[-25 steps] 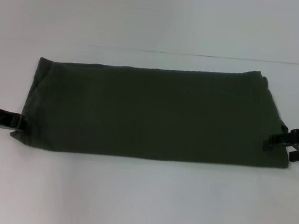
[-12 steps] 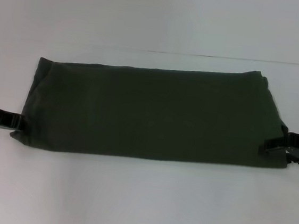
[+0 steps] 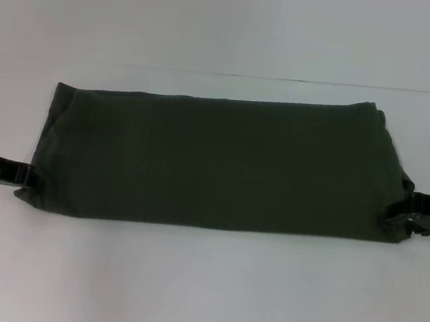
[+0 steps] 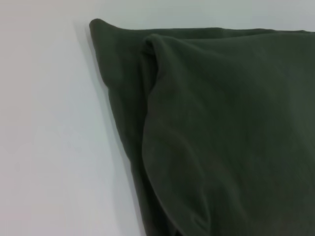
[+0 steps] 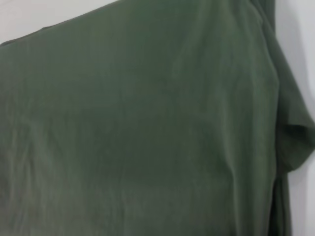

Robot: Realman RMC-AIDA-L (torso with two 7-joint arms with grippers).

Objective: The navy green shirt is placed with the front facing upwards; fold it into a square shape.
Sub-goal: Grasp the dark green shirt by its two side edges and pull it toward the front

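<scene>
The navy green shirt (image 3: 219,161) lies on the white table as a wide folded rectangle with plain green cloth facing up; no lettering or collar shows. My left gripper (image 3: 27,177) rests at the shirt's near-left corner, touching its edge. At the near-right corner my right gripper (image 3: 396,218) sits low against the cloth's edge. The left wrist view shows the shirt's layered left end (image 4: 206,132) with a rounded fold, and the right wrist view shows the shirt's smooth right end (image 5: 147,128) with a sleeve edge sticking out.
The white table (image 3: 202,283) extends in front of the shirt and behind it up to a far edge line (image 3: 285,79). Bare table also shows beside the shirt's left end (image 4: 54,137).
My right gripper has moved down and slightly right, settling lower against the shirt's near-right corner. The left gripper and the shirt have stayed where they were.
</scene>
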